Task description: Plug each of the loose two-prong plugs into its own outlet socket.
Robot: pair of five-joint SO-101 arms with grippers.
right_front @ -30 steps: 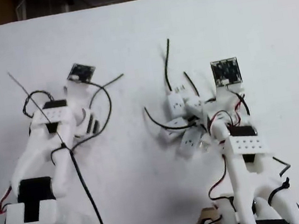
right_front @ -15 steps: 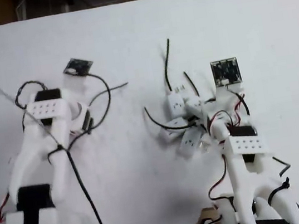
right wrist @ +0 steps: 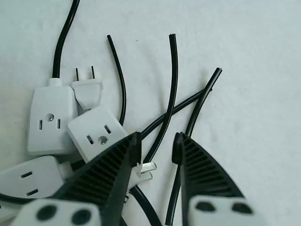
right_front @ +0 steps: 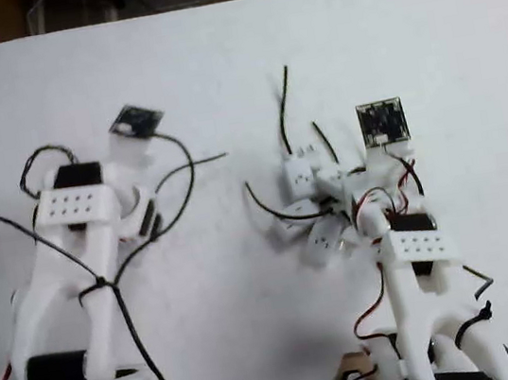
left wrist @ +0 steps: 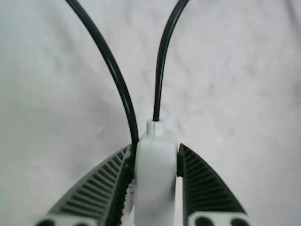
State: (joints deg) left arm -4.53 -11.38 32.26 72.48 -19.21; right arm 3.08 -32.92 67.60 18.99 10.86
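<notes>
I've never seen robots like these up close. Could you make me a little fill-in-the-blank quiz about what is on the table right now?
1. The left gripper is shut on a white plug whose cord is ____.
2. The right gripper hangs ____ over the outlet sockets.
3. The loose plug beside those sockets has ____ prongs.
4. Everything lies on a ____ table.

Missing words: black; open; two; white.

There are two arms (right_front: 75,274) (right_front: 414,271), three outlet sockets (right wrist: 47,120) (right wrist: 96,132) (right wrist: 28,181) and two two-prong plugs (right wrist: 88,94) (right wrist: 146,167) at the right wrist view's left, and one white corded connector (left wrist: 153,179).
</notes>
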